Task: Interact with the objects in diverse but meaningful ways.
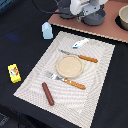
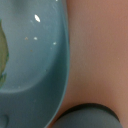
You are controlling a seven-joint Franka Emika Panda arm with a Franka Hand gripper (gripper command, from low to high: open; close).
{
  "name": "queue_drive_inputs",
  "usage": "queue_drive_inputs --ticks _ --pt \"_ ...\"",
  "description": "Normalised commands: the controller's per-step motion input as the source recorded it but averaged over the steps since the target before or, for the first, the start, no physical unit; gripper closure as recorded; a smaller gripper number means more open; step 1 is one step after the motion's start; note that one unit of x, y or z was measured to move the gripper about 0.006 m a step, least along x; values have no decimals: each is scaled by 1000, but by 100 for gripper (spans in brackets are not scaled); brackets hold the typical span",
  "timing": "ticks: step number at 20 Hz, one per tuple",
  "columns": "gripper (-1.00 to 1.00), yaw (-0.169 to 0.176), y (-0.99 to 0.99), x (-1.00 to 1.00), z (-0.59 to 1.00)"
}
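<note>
My gripper hangs low over the grey frying pan at the back, on a pinkish board. Its fingers are open but blurred, so I cannot tell whether they touch the pan. A white-and-blue fish lies on the far part of the striped mat. The brown sausage lies on the mat's near half. Off the mat at the exterior view's left are a yellow packet and a pale blue carton. The wrist view shows a glossy blue-grey curved surface very close, with no fingers.
A round wooden plate sits mid-mat between an orange-handled knife and fork. A bowl stands at the board's right end. In the wrist view, pinkish board and a dark rounded shape border the blue-grey surface.
</note>
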Motion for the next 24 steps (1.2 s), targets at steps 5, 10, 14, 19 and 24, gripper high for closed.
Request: queue_drive_inputs --ticks 5,10,14,19,24 --pt "100 1 151 -415 -217" --pt "100 4 202 -339 -189" --pt "100 5 187 -334 -244" --pt "100 4 172 -305 -175" --pt "100 0 139 -193 -38"
